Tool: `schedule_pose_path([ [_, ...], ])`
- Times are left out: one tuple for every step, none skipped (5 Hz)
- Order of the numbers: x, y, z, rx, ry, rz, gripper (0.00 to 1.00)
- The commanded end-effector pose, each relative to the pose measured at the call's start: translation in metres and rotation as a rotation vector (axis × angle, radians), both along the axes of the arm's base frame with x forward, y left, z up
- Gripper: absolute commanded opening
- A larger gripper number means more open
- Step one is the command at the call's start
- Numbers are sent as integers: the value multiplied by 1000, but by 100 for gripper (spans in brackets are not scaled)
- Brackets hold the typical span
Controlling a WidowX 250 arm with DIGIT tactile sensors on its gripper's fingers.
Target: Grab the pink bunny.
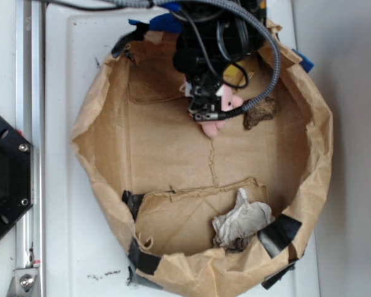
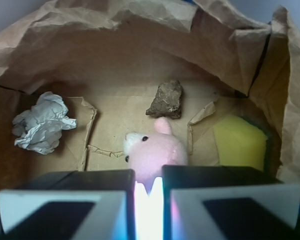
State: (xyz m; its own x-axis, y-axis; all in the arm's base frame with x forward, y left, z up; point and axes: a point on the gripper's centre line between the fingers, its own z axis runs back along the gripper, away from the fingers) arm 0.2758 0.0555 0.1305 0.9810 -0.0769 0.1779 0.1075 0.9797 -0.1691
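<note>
We see the end effector [image 2: 149, 192] directly over the pink bunny [image 2: 152, 152], jaws drawn nearly together with the plush's rear pinched in the narrow gap. The bunny lies on the brown paper floor [image 1: 167, 148], head pointing away from us toward the brown lump [image 2: 166, 100]; lifting looks next.

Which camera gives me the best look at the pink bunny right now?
The wrist view: the pink bunny fills the center, its pale face, dark eyes and one ear clear, its body partly hidden by the gripper fingers. In the exterior view the arm covers most of it; only pink patches show.
</note>
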Motion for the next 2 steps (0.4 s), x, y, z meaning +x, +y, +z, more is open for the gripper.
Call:
schedule_pose_path([
  [10,-12,12,48,-29,-75,0],
  [12,-11,10,50,-24,-89,0],
])
